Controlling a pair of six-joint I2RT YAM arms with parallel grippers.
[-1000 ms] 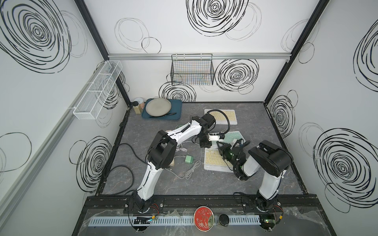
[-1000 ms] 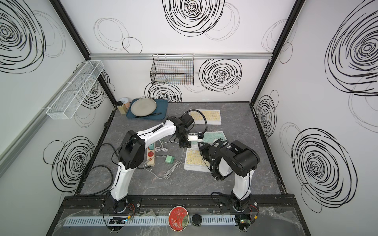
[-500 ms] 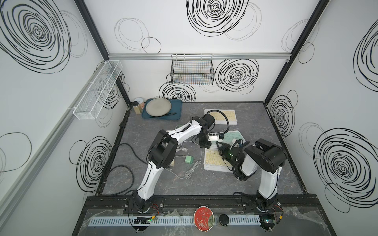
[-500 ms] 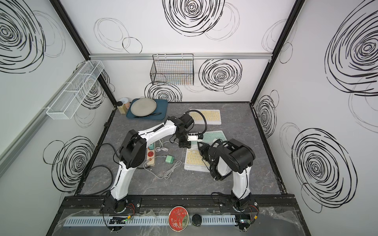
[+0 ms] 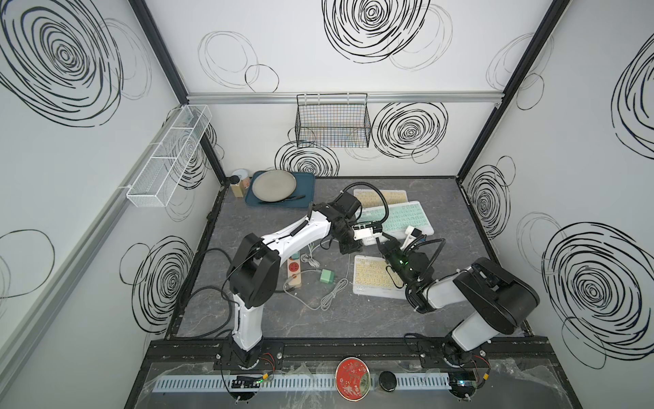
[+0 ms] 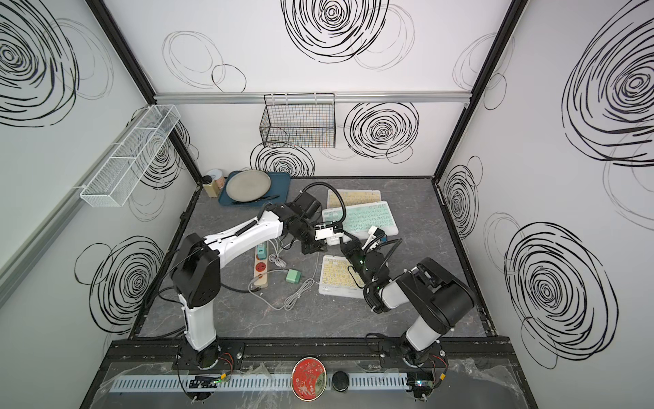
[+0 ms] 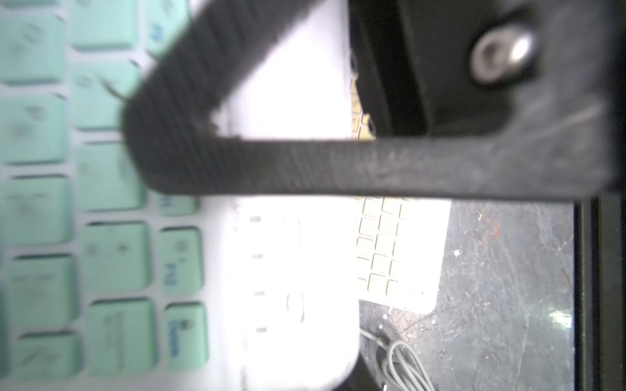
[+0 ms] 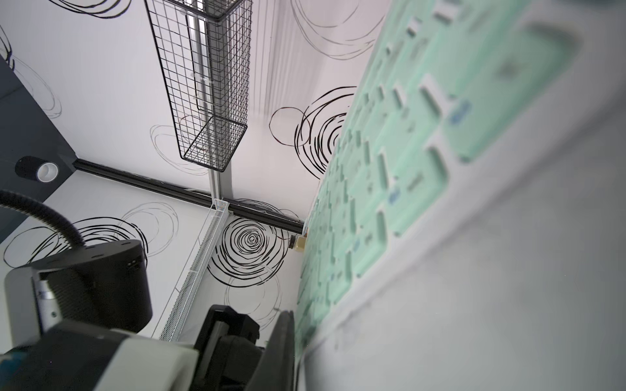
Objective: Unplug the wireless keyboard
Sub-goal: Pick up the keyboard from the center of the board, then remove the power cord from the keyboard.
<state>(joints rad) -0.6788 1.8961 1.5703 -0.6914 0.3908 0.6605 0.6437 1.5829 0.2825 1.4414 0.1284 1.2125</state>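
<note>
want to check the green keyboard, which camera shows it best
Both top views: nearly all of the green keyboard shows, one corner covered. Left wrist view: blurred keys at one end. Right wrist view: a blurred, glancing slice.

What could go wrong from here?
1. The left end effector and right end effector crowd one corner of the green keyboard; they could collide.
2. The right one seems to pinch only its edge; it may slip onto the near yellow keyboard.
3. The loose grey cable could snag.

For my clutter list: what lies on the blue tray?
A grey plate and a thin black utensil at its near rim lie on the blue tray. The plate hides the tray beneath it.
</note>
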